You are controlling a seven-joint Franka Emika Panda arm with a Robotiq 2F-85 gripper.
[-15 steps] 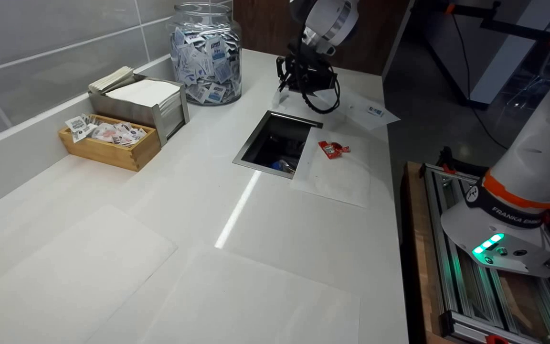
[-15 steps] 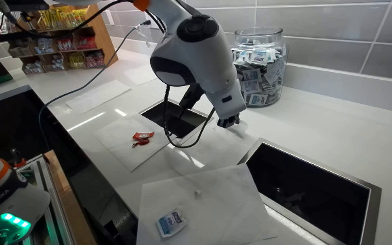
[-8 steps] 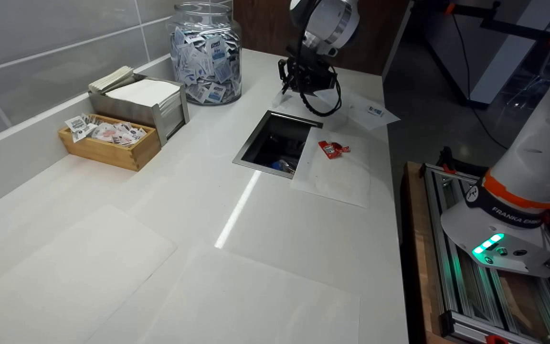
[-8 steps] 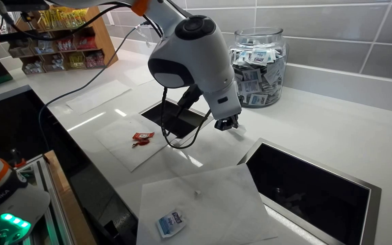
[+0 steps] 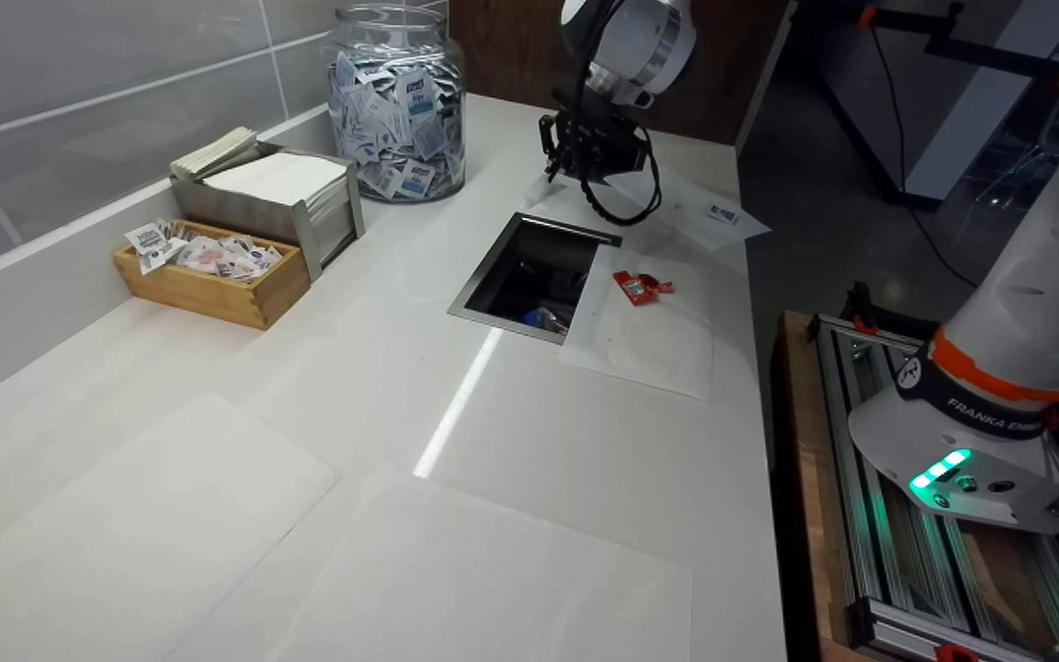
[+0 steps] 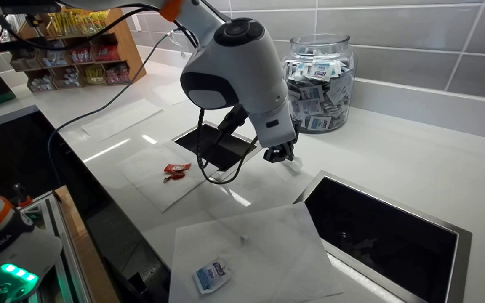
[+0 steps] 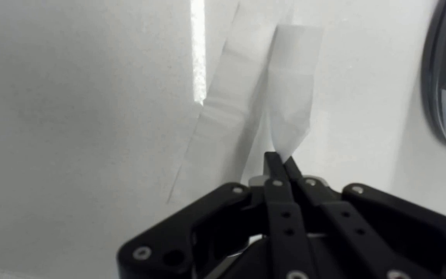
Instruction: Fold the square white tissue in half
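The fingertips of the gripper (image 7: 283,159) are pressed together, and the white tissue (image 7: 292,85) is clamped between them. In the wrist view, the gripped portion is raised as a narrow strip; its width is tapered to a point at the fingertips, and its far end is squared. The remaining portion is laid on the countertop (image 7: 91,155) to the left of the strip and is crossed by several creases. A shadow is cast between the two portions, and the near part of the tissue is hidden by the gripper.

In an exterior view, the tissue is seen only in part, beneath the gripper and between the glass jar (image 6: 320,94) and the large recessed opening (image 6: 462,252). The jar is filled with sachets (image 6: 319,123). A paper sheet (image 6: 272,261) is laid just beside this opening, and a blue-and-white packet (image 6: 212,276) is placed on it. A second sheet (image 5: 649,354) is laid along the edge of a smaller recessed opening (image 5: 511,323), with a red wrapper (image 5: 643,288) on top. A wooden box (image 5: 208,299) is set just beside a metal holder (image 5: 244,216), in which napkins (image 5: 277,176) are stacked.
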